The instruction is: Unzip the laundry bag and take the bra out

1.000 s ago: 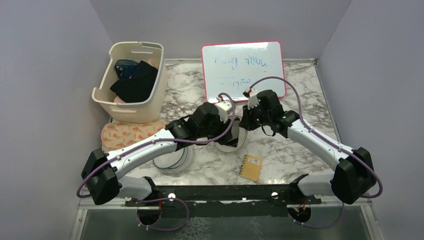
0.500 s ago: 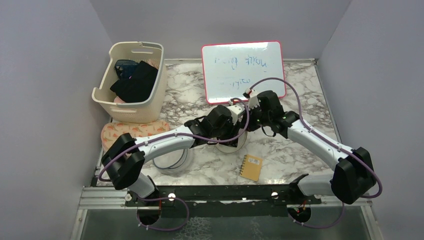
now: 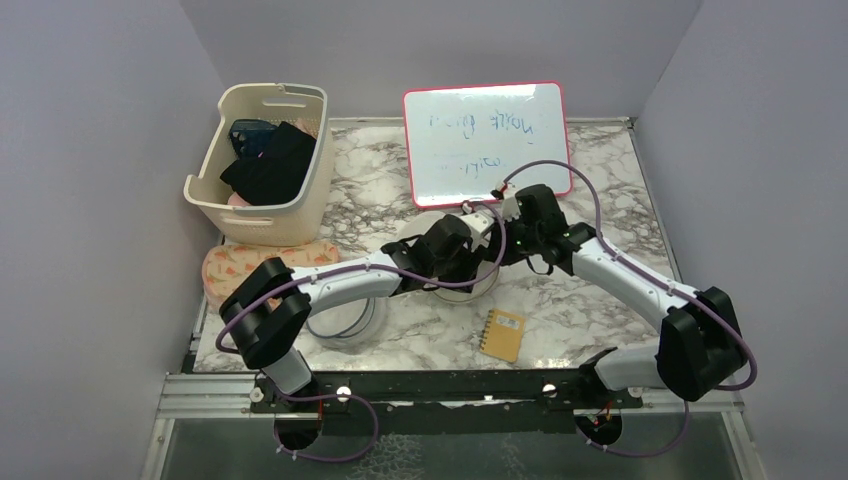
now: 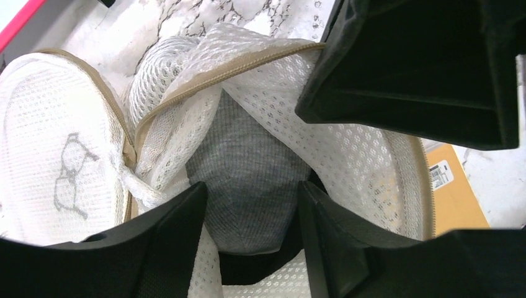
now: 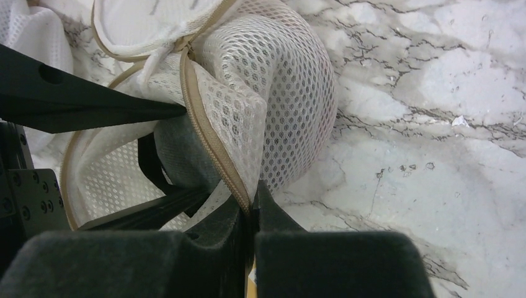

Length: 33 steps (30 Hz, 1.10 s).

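Note:
The laundry bag (image 4: 372,167) lies unzipped, its white mesh lid with the bra icon (image 4: 68,167) flipped open to the left. A grey bra cup (image 4: 248,155) with a black strap shows inside the opening. My left gripper (image 4: 251,230) is open inside the bag, its fingers either side of the bra cup. My right gripper (image 5: 251,208) is shut on the bag's tan zipper edge (image 5: 208,133) and holds the mesh rim up. In the top view both grippers, left (image 3: 462,262) and right (image 3: 505,245), meet over the bag (image 3: 478,288) at mid-table.
A cream basket (image 3: 300,215) with dark clothes stands back left, a patterned pad (image 3: 250,270) in front of it. A pink-rimmed whiteboard (image 3: 487,140) leans at the back. A clear blue-rimmed disc (image 3: 345,322) and a yellow notebook (image 3: 502,333) lie near the front.
My left arm has reached down, bringing its gripper into the bag's opening. The bag's lid now lies flipped open behind it. The right gripper has barely moved.

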### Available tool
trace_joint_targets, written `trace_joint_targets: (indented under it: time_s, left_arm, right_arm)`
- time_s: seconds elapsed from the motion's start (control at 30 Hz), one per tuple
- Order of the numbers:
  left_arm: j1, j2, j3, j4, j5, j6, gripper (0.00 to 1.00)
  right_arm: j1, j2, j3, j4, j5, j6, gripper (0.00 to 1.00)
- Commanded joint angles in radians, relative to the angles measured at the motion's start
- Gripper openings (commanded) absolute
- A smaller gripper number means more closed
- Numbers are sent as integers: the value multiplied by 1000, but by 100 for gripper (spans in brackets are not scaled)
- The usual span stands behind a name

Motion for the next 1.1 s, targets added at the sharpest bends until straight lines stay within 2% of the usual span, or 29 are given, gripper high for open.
trace_joint_targets:
  time_s: [0.0,0.17,0.27,0.77,1.07]
  left_arm:
    - [-4,63,13,-47,-50,6,42]
    - [-6,30,14,-69,-57,3,10]
    - [-7,-7,20,-100,-58,1,0]
    - [-13,-332,17,-168,-24,-75,0]
    - [-12,-495,84,-186,-59,-94,0]
  right_arm:
    - [33,-4,7,69,-81,-23,1]
    - [33,11,2,78,-81,-20,1]
    - [33,18,-1,86,-82,-16,1]
    - [33,21,-20,118,-83,2,1]
    - [33,15,-16,96,10,10,1]
